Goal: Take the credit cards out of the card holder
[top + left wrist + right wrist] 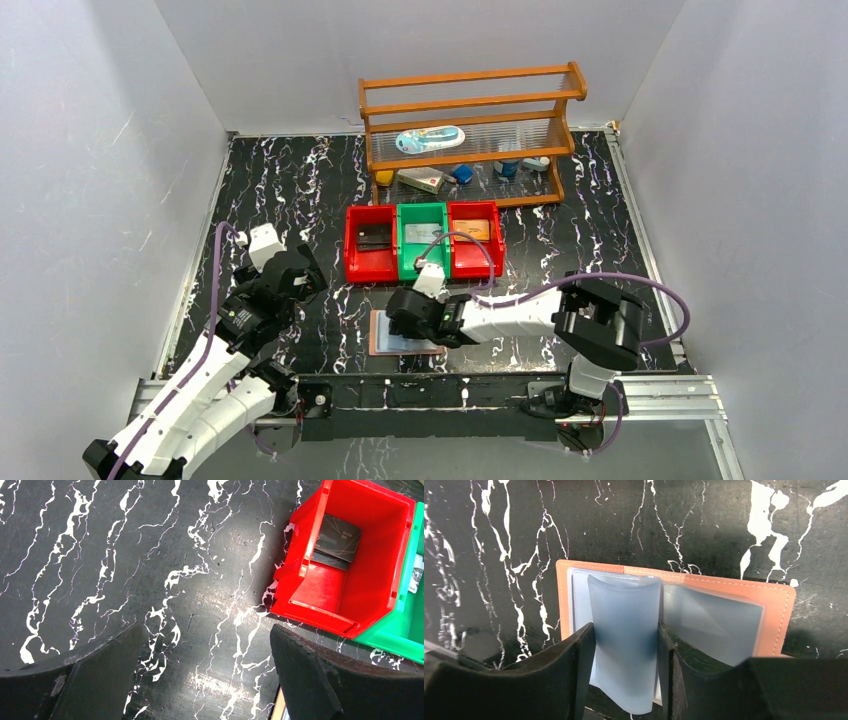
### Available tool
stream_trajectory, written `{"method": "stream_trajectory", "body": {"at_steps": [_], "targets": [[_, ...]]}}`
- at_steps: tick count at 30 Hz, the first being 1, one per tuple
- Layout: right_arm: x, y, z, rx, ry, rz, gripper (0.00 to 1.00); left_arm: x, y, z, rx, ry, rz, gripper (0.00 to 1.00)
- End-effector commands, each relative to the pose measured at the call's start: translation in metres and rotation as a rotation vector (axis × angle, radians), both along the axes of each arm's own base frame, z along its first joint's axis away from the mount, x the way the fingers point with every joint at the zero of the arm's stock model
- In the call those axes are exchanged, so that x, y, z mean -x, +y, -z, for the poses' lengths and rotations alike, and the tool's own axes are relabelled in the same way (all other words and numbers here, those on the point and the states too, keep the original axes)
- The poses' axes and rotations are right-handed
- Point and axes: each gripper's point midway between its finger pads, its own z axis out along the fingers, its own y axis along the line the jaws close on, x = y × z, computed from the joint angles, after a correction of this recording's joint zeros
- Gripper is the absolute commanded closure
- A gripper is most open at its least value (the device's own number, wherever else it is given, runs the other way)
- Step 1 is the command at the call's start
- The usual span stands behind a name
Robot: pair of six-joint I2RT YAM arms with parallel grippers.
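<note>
The right claw (624, 635) pinches one upstanding clear sleeve (623, 595) by its edges, the card holder (776, 605) lying open directly beneath and spreading to either side of it. No card shows in that sleeve, so the squeeze may only buckle the film or lift the whole card holder, since the left claw (210, 650) hangs spread wide, apart, pinning nothing.
</note>
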Motion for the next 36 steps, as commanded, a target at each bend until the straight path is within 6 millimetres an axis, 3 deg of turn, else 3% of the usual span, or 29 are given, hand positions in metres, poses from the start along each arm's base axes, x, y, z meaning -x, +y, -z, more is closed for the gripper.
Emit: {"method": "stream_trajectory", "body": {"at_steps": [1, 6, 8, 14, 20, 23, 28, 36], "targets": [[0.007, 0.006, -0.003, -0.158, 0.077, -0.025, 0.47, -0.001, 0.001, 0.001, -0.002, -0.004, -0.009, 0.02], [0.004, -0.003, 0.004, -0.197, 0.116, -0.001, 0.48, -0.002, -0.003, 0.003, -0.002, 0.009, 0.018, 0.02], [0.004, -0.005, 0.007, -0.217, 0.133, 0.004, 0.47, -0.003, -0.016, 0.003, 0.016, 0.024, 0.102, 0.02], [0.005, -0.014, 0.012, -0.275, 0.170, 0.031, 0.43, 0.002, -0.075, 0.008, 0.158, 0.062, 0.418, 0.02], [0.005, -0.019, 0.011, -0.319, 0.171, 0.055, 0.44, 0.036, -0.154, 0.027, 0.566, 0.185, 0.659, 0.02], [0.006, -0.021, 0.014, -0.327, 0.178, 0.063, 0.44, 0.049, -0.178, 0.035, 0.712, 0.216, 0.742, 0.04], [0.005, -0.027, 0.019, -0.333, 0.176, 0.085, 0.44, 0.061, -0.199, 0.046, 0.832, 0.279, 0.835, 0.07], [0.006, -0.027, 0.022, -0.376, 0.202, 0.102, 0.45, 0.074, -0.207, 0.076, 0.872, 0.353, 0.872, 0.13]]}}
